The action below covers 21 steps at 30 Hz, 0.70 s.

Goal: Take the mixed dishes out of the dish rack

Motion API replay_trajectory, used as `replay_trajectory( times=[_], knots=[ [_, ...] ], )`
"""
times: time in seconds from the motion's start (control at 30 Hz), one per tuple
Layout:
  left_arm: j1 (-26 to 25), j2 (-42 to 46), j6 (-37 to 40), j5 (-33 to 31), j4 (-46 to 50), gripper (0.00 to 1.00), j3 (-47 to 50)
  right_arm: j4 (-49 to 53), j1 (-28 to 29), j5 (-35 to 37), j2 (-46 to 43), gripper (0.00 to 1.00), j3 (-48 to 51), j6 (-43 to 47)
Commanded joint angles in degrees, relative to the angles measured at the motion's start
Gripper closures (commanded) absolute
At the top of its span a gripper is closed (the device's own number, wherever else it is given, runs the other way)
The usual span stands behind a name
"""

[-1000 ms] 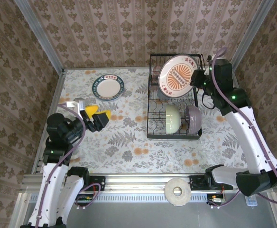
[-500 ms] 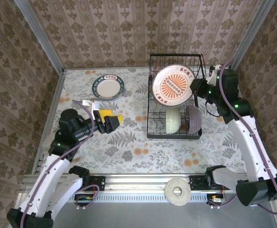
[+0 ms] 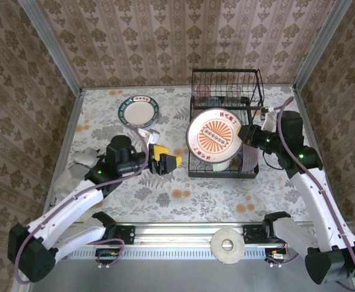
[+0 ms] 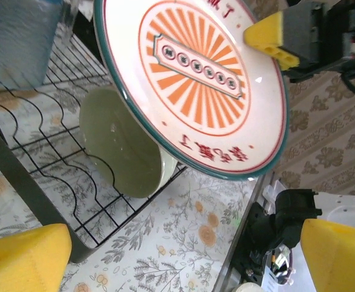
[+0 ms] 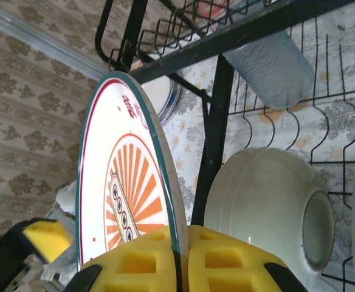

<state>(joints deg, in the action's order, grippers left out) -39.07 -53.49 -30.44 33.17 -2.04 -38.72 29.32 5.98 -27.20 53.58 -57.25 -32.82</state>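
We are mid-way through taking the orange plate [image 3: 217,135] out of the rack [image 3: 223,175]. The right gripper [image 5: 179,258] has its yellow pads clamped on the plate's rim at about 3 o'clock in the top view. The plate hangs tilted in the air over the rack's near part, clear of the slots, with the green bowl [image 4: 120,152] beneath it and the lilac bowl [image 3: 249,157] at its 4 o'clock.

The left gripper [image 3: 167,161] sits at the plate's 8 o'clock, near but apart from it. Its fingers [image 4: 22,255] are spread wide and empty, and they face the plate's patterned side — to us this looks like a hand-over.

Next, we judge, the left gripper must close in on the free rim near 9 o'clock and grip it before the right lets go. The plate can then go to the table, perhaps beside the striped plate [image 3: 138,112] at 10 o'clock.
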Motion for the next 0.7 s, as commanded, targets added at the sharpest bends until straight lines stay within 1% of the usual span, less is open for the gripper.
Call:
replay_trajectory(
  times=[0.0,0.1,0.3,0.57,0.67],
  knots=[
    [-1.51,-3.44,-1.71,-1.36,-5.06,0.05,-3.20,-2.52,-0.70,-4.91,-2.80,1.00,1.88,1.07],
    [-2.01,-7.02,-4.08,-0.81,-7.50,0.09,-4.45,-2.93,-1.76,-7.10,-4.26,1.00,3.95,1.02],
    [-2.26,-11.00,-6.81,0.00,-11.54,0.13,-5.72,-5.04,-3.05,-10.09,-5.66,1.00,7.20,-0.48],
    [-2.28,-13.91,-7.47,0.31,-12.18,0.23,-6.97,-6.56,-3.34,-11.97,-6.15,1.00,9.16,-1.48],
    [-2.30,-14.42,-7.66,0.25,-12.21,0.29,-7.31,-6.98,-3.34,-12.30,-6.15,1.00,9.55,-1.68]
  ],
)
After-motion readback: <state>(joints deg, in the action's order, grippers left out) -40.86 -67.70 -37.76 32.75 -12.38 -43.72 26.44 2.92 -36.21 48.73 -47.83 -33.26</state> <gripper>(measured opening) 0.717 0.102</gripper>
